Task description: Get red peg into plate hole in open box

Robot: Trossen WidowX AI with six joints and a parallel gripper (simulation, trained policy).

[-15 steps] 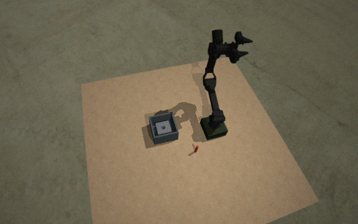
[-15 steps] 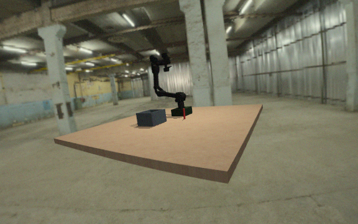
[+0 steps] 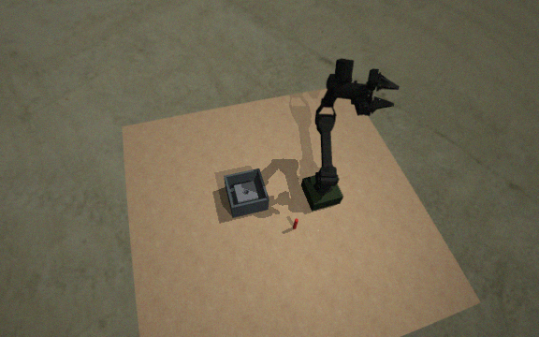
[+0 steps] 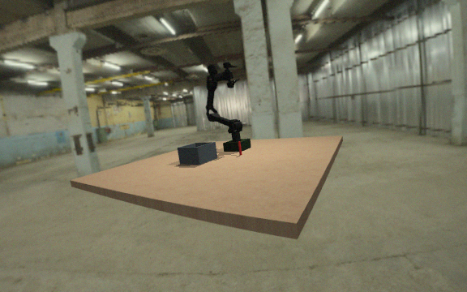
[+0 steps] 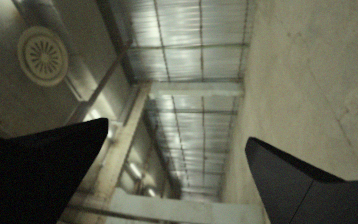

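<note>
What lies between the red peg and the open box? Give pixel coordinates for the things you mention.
In the top view, only board and shadow lie between the peg [image 3: 295, 224] [image 4: 240, 148] and the box [image 3: 250, 209] [image 4: 196, 156].

In the wrist view, the picture's edge cuts off both black gripper fingers, while in the exterior view the blue-grey open box's near walls [image 4: 197, 156] hide its pale bottom plate [image 3: 246, 192] and the hole in it.
</note>
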